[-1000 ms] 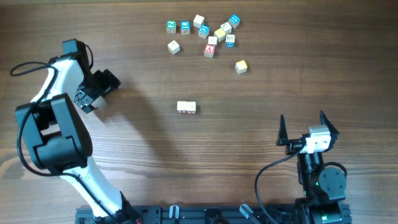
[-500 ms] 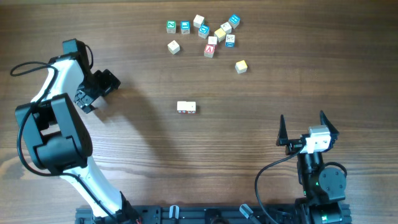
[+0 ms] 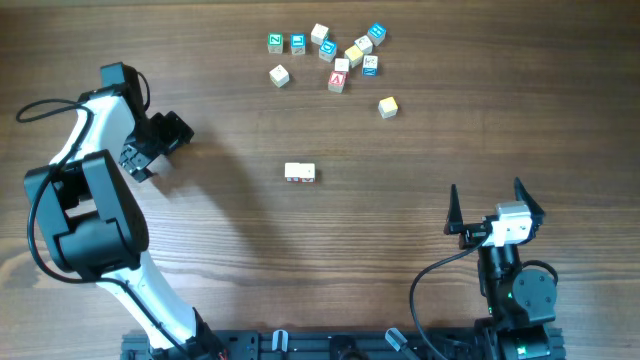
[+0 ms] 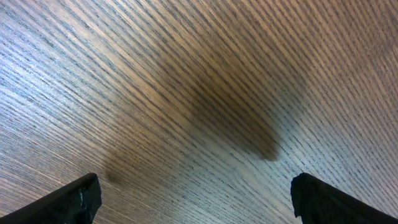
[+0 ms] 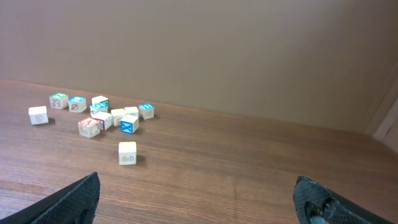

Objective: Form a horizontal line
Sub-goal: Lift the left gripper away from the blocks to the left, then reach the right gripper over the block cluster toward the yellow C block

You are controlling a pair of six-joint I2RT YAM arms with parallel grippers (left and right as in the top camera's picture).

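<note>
Overhead: left gripper (image 3: pixel 157 148) is hovering far left, right gripper (image 3: pixel 485 192) near front, jaws of both gaping; horizontal line (image 3: pixel 300 172) (two touching cream cubes) is sitting mid-table. Left wrist is showing grained wood table (image 4: pixel 199 81); right wrist, loose cubes (image 5: pixel 104 119) clustering afar.

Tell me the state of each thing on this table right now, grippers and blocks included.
Left gripper: open, empty.
Right gripper: open, empty.
Pair of cream wooden cubes: side by side, touching, a short row.
Cluster of wooden letter cubes: loose, bunched, not lined up.
Pale yellow wooden cube: alone, apart from the cluster.
</note>
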